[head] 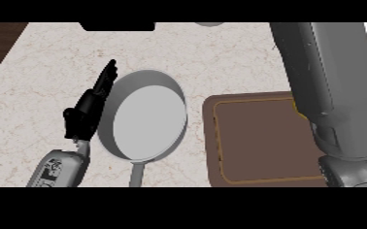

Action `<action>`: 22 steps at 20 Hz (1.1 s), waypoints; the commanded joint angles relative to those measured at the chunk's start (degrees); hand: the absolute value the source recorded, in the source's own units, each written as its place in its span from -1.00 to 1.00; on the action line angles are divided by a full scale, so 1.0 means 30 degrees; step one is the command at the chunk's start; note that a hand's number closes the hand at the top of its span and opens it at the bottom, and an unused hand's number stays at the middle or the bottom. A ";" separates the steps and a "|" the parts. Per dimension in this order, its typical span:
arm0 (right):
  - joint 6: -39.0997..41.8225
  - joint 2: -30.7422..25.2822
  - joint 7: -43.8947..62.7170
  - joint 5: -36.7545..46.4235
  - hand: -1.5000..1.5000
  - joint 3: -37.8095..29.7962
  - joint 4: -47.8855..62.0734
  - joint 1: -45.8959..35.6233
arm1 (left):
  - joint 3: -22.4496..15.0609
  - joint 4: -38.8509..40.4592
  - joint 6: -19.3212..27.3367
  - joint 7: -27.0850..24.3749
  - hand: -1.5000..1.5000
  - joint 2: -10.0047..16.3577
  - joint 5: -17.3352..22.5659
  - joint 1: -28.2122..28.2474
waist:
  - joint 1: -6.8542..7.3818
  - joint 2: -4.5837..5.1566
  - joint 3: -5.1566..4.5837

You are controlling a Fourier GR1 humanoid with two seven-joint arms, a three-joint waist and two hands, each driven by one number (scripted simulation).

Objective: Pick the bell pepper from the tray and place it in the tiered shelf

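Bell pepper is hard to make out: only a yellow sliver [299, 109] shows on the brown tray [251, 140] at the counter's [50, 68] near right edge, against the right forearm [323, 87] that crosses the tray's right side. The right hand is out of sight. Left of the tray lies a grey pan [147, 119], handle toward the near edge. The left hand [87, 110] rests released, fingers straight, just beside the pan's left rim. A dark object [118, 26] sits at the far edge.

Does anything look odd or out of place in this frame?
Nothing is spilled or askew. The one oddity: the tray shows no pepper, only a yellow sliver peeking from under the right forearm, which covers the tray's right side. The right hand is out of view.
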 commanded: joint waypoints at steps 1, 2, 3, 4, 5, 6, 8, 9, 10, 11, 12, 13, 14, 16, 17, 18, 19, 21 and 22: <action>0.0485 -0.0904 0.1634 0.0610 1.00 -0.0981 0.1057 -0.1326 | -0.0182 0.0376 -0.0153 -0.0113 0.00 -0.0200 -0.0107 0.1011 | 0.0144 0.0133 -0.0117; 0.0496 -0.1031 0.1398 0.0642 1.00 -0.0997 0.0524 -0.1045 | 0.0006 0.1340 -0.0163 -0.0419 0.00 -0.0462 -0.0074 0.0378 | -0.0044 0.0133 -0.0117; 0.0437 -0.1317 0.1159 0.0726 1.00 -0.1191 0.0788 -0.1224 | 0.0199 -0.0013 -0.0885 0.0187 0.00 0.0369 0.0297 0.1029 | 0.0114 0.0104 -0.0112; 0.0412 -0.0921 0.1597 0.0907 1.00 -0.1283 0.1335 -0.1785 | 0.0074 0.0968 -0.0402 -0.0415 0.00 -0.0292 -0.0096 0.0427 | 0.0081 0.0149 -0.0118; 0.0492 -0.2493 0.0268 0.0551 1.00 -0.1970 0.1258 -0.1273 | 0.0225 0.0984 -0.0617 -0.0862 0.00 0.0041 -0.0067 0.0902 | 0.0007 0.0148 -0.0115; 0.0922 -0.1475 0.1948 0.1758 1.00 -0.1155 0.0459 -0.1583 | -0.0038 -0.0513 -0.0465 0.1017 0.00 0.0138 -0.0159 0.0880 | 0.0053 0.0044 -0.0108; 0.0805 -0.2415 0.0752 0.1382 1.00 -0.1920 0.1611 -0.1838 | 0.0598 0.0677 -0.0856 0.0492 0.00 0.0075 0.0232 -0.0194 | 0.0030 0.0140 -0.0114; 0.0035 -0.1912 0.0944 0.1719 1.00 -0.1709 0.1571 -0.1155 | 0.0464 0.1588 -0.0615 -0.0055 0.00 -0.0433 0.0004 -0.0350 | -0.0033 0.0164 -0.0116; 0.0545 -0.3033 0.0286 0.1467 1.00 -0.2326 0.2030 -0.2205 | 0.0090 0.0923 -0.0199 -0.0097 0.00 -0.0590 -0.0423 0.0523 | 0.0090 0.0153 -0.0115; -0.0487 -0.3548 -0.0518 0.1406 1.00 -0.2571 0.2430 -0.1726 | 0.0298 0.1202 -0.0498 -0.0410 0.00 -0.0571 -0.0160 0.0385 | 0.0089 0.0193 -0.0114; 0.0404 -0.3985 -0.0632 0.1376 1.00 -0.2708 0.2757 -0.2631 | -0.0040 0.0458 -0.0478 0.0530 0.00 -0.0404 -0.0529 0.0295 | 0.0136 0.0156 -0.0110; 0.0874 -0.2815 0.0579 0.2077 1.00 -0.1850 0.1590 -0.2167 | 0.0657 0.0224 -0.0856 0.0660 0.00 -0.0095 0.0028 0.0010 | 0.0027 0.0090 -0.0113; 0.0162 -0.3591 -0.0113 0.1920 1.00 -0.2394 0.1920 -0.1538 | 0.0747 0.0812 -0.1081 -0.0412 0.00 0.0010 0.0049 0.0669 | 0.0019 0.0126 -0.0114; -0.0505 -0.4541 -0.1530 0.1422 1.00 -0.2974 0.3378 -0.1829 | 0.0829 0.0622 -0.0742 -0.0028 0.00 -0.0146 -0.0283 0.0031 | 0.0108 0.0167 -0.0109; -0.0890 -0.4121 -0.1528 0.1465 1.00 -0.2775 0.3395 -0.1742 | 0.0410 0.1150 -0.0577 0.0083 0.00 -0.0687 -0.0511 0.0067 | 0.0086 0.0174 -0.0110; -0.0371 -0.4666 -0.1929 0.1572 1.00 -0.2863 0.4362 -0.2206 | 0.0130 0.1016 -0.0191 0.0097 0.00 -0.1043 -0.0854 0.0018 | 0.0139 0.0195 -0.0112; 0.0066 -0.4684 -0.1849 0.2008 1.00 -0.2447 0.4318 -0.2521 | 0.0222 0.1599 -0.0174 -0.0581 0.00 -0.1223 -0.0869 0.0012 | 0.0090 0.0191 -0.0119; -0.0356 -0.5590 -0.2851 0.1674 1.00 -0.2808 0.4737 -0.2049 | 0.0299 0.1090 -0.0746 -0.0119 0.00 -0.0724 -0.0782 0.0081 | 0.0081 0.0171 -0.0111; -0.0807 -0.5668 -0.3114 0.1588 1.00 -0.2774 0.4509 -0.1693 | 0.0227 0.0830 -0.0407 0.0250 0.00 -0.0993 -0.0945 0.0074 | 0.0058 0.0153 -0.0107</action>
